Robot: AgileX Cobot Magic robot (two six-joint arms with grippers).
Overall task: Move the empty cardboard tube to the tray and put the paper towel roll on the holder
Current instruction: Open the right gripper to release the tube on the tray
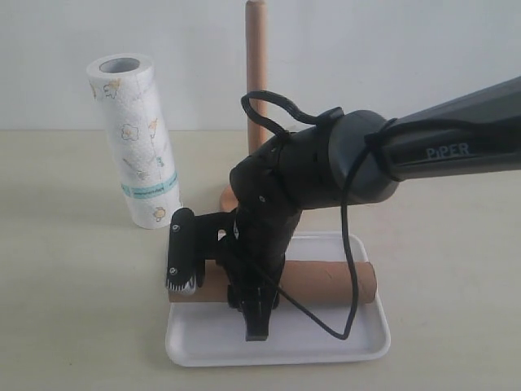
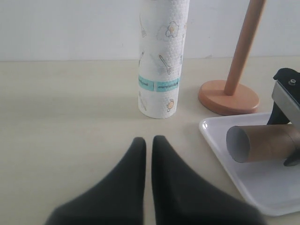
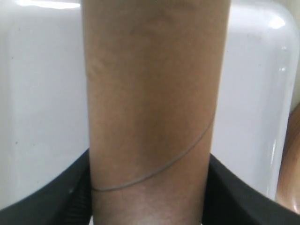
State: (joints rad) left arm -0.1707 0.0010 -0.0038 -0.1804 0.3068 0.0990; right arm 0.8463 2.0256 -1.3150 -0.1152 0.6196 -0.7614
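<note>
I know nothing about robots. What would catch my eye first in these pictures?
A big black arm reaches in from the right, its right gripper clasping the empty cardboard tube across the tray in front. Behind on the left the paper towel roll stands on end, and the bare rod of the holder rises behind the arm.

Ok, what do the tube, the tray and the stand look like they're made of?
The tube looks like plain brown cardboard, matte, with a spiral seam. The tray seems white plastic, smooth and slightly glossy, catching highlights. The stand is probably wood with a smooth orange-brown finish, though no grain shows.
</note>
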